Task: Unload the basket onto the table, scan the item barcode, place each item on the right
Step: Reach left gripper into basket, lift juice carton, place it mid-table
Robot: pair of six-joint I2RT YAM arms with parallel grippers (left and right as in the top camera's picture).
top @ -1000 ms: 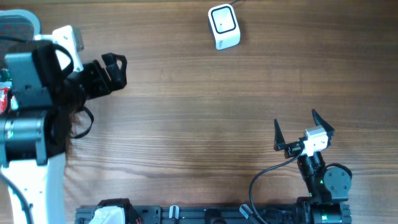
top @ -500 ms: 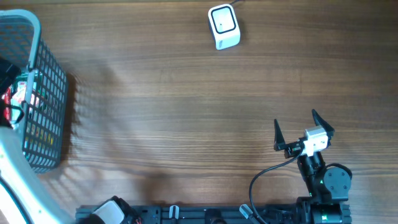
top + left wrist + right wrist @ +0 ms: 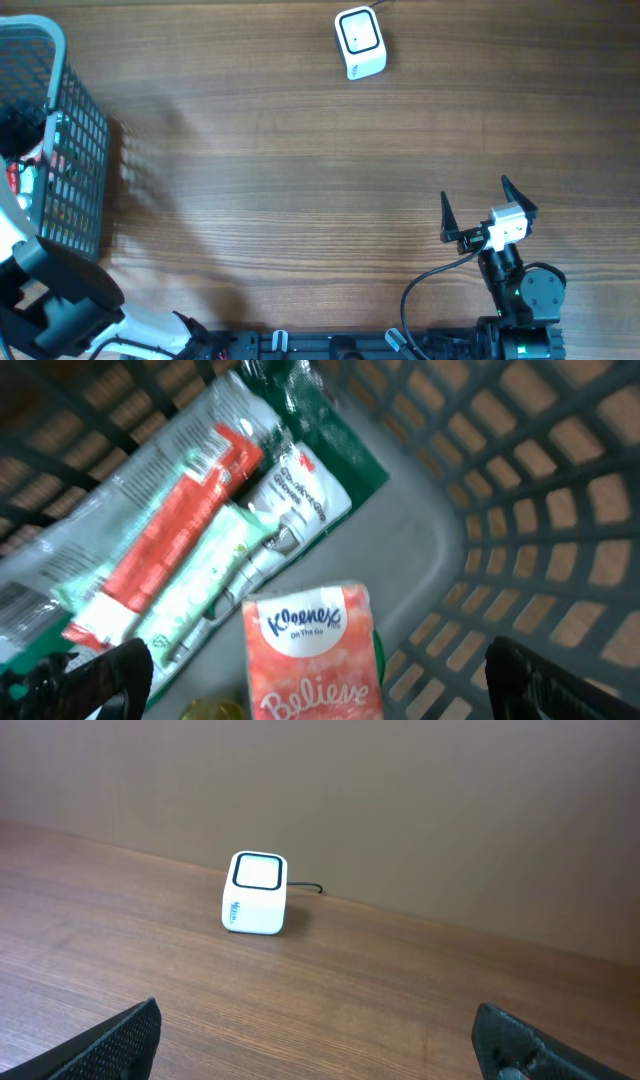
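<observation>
Left wrist view looks down into the basket [image 3: 520,510], where a pink tissue pack [image 3: 312,650] lies on the floor directly under the left gripper [image 3: 325,685]. Its fingers [image 3: 100,675] stand wide apart on either side of the pack and hold nothing. The pack's long axis runs up the view, across the line between the fingers, so I judge the jaws would close over its narrower width. Just behind it lie a red-and-white tube [image 3: 170,540] in clear wrap and a green pouch [image 3: 320,480]. The right gripper [image 3: 478,207], also wide and empty, sits well apart across the table [image 3: 300,180], facing the scanner [image 3: 359,42]. A second ago the left gripper hung over bare wood beside the basket; now it reaches inside.
</observation>
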